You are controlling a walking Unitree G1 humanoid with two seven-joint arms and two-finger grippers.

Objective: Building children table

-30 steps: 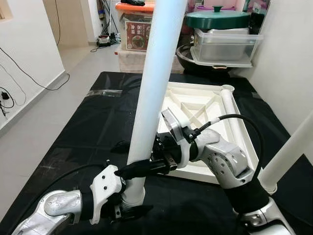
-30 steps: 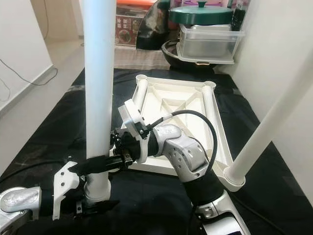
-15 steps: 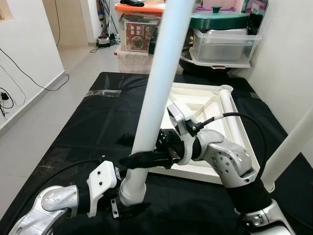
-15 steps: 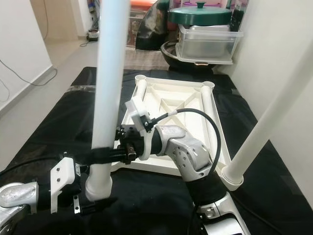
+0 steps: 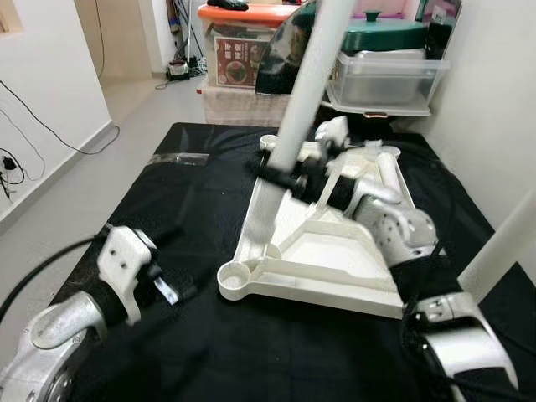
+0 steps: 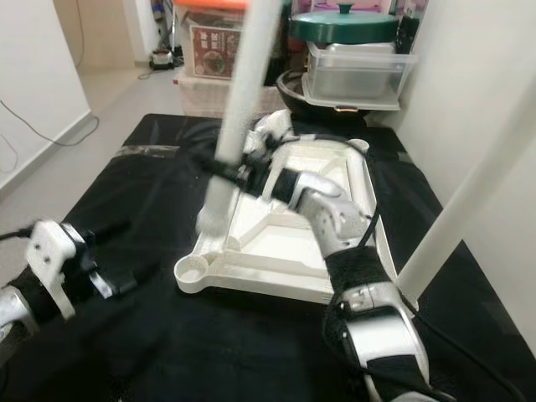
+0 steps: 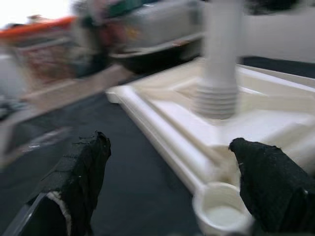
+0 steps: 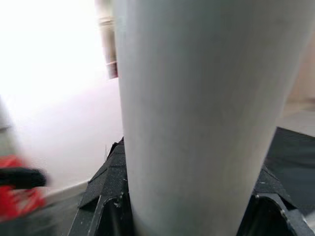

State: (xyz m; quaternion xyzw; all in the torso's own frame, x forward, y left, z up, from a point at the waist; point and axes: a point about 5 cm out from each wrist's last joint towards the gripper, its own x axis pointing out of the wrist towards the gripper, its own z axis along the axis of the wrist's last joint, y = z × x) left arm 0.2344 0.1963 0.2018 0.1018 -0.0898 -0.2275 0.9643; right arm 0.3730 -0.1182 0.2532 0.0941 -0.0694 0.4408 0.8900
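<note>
black tablecloth, green-lidded pot on clear plastic bin, orange-lidded box

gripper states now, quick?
Left gripper: open, empty.
Right gripper: shut on the white leg.

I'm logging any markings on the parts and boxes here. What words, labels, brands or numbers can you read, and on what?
No text can be read here.
Red label on the storage box under the orange lid: has print, too small and blurred to read.
White table top: no markings visible.
White table leg held in the right claw: no markings visible.
Clear plastic tub and green pot lid: no markings visible.
</note>
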